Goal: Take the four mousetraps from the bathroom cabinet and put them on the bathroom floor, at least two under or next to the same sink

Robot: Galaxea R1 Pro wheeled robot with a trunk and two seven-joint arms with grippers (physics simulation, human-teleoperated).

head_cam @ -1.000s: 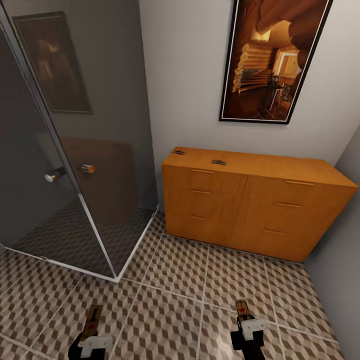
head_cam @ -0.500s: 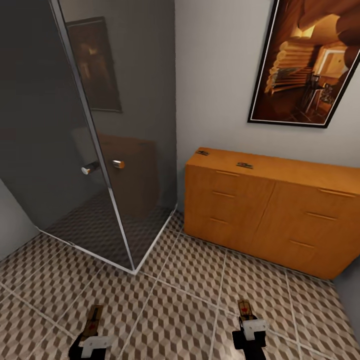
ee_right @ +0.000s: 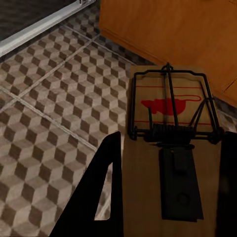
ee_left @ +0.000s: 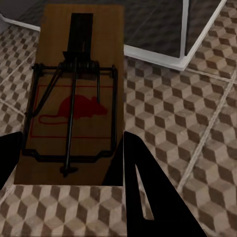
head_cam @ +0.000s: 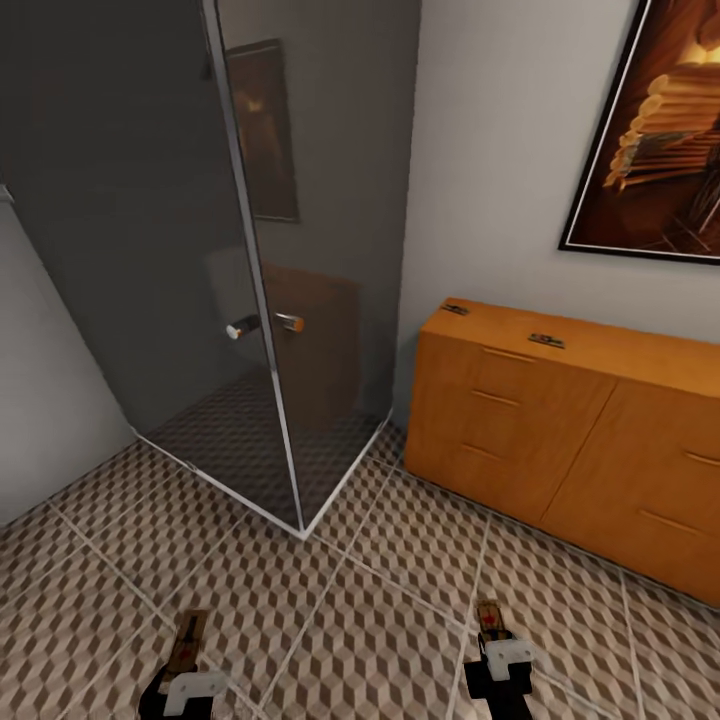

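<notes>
The bathroom floor [head_cam: 350,610] of brown-and-beige cube-patterned tiles spreads across the near part of the head view, with the dark glass shower enclosure [head_cam: 200,250] at far left. The low orange-brown wooden cabinet [head_cam: 560,430] stands against the far wall at right.

By my reading, the task is about half begun. Two small brown wooden mousetraps, one on the cabinet top's left end [head_cam: 455,309] and one further right [head_cam: 546,340], have not been collected. The other two are carried, and none lies on the tiles yet. No sink is in sight, so the drop-off spot remains to be reached.

The head view shows the left gripper [head_cam: 185,672] and right gripper [head_cam: 497,650] only as small shapes at the near edge. The wrist views give the detail: the left fingers clamp one trap [ee_left: 74,98] by its long edges, the right fingers likewise clamp another [ee_right: 170,148], each with its red mouse print facing up.
</notes>
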